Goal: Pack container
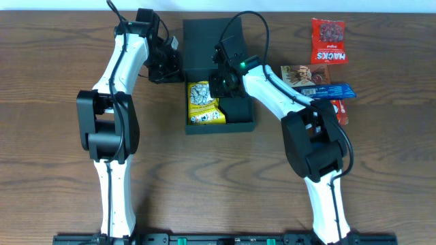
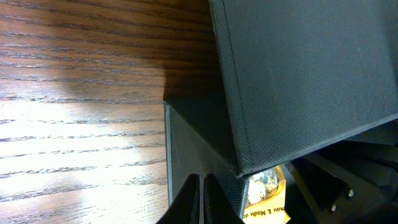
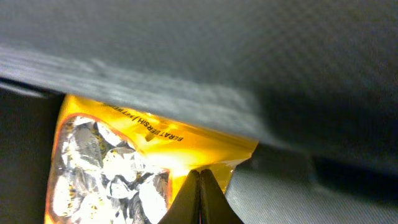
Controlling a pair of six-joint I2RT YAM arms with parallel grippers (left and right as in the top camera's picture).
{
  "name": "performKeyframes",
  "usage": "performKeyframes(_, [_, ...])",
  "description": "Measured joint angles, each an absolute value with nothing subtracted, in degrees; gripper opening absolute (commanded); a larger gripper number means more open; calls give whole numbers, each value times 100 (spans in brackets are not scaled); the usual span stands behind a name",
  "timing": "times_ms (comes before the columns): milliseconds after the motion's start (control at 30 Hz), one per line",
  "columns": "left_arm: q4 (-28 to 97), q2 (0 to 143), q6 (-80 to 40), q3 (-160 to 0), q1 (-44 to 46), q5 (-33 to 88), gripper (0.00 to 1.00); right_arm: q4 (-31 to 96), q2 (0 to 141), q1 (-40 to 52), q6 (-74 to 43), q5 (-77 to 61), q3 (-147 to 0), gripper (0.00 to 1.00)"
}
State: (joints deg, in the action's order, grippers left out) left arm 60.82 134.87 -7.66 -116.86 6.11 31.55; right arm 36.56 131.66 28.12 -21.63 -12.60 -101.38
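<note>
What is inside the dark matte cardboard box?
A yellow windowed snack packet lies left in the dark cardboard box; the right end effector hides the far right corner.

We're looking at the container (image 1: 221, 128), a dark teal-black matte cardboard box, sitting around mid-table toward the far edge; its hinged lid (image 1: 204, 44) is standing raised off the shallow base; a yellow snack packet (image 1: 204, 102) is lying in its left half

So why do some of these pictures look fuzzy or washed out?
Right wrist view: the lid fills the top, blurred; the yellow packet is sharper. Left wrist view: glare whitens the table, shadow beside the container. Overhead view: even, sharp.
</note>
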Motion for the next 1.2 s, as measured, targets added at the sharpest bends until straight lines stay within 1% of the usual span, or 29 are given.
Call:
performKeyframes(167, [6077,13487,-764,-11686,611,3153,6,4062,13168,2790,-2071,-1332,-10366,1])
performKeyframes(267, [6051,13487,-764,-11686,609,3153,6,4882,13174,2744,-1861,-1243,-11128,1])
performKeyframes(367, [6023,13487,-766,-11686,587,3159,6,5730,13102,2582,-1584,-814,-12307,1])
performKeyframes(400, [6016,13487,-766,-11686,569,3175,6,6112,12993,2445,-1498,-454,-12779,1])
performKeyframes(500, [5970,13487,-766,-11686,493,3194,6,6613,12696,1916,-1459,158,-13244,1])
performKeyframes(633, [5940,13487,-768,-11686,423,3203,6,6661,12623,996,-1485,506,-13227,1])
performKeyframes(733, [5922,13487,-766,-11686,412,3203,6,6689,12650,504,-1629,626,-13181,1])
performKeyframes(800, [5909,13487,-768,-11686,414,3218,6,6748,12650,303,-1949,652,-13179,1])
performKeyframes(900, [5852,13487,-814,-11686,419,3223,6,6840,12654,213,-2869,642,-13176,2])
performKeyframes(1200, [5802,13487,-932,-11686,419,3223,6,6899,12899,515,-5937,567,-13176,2])
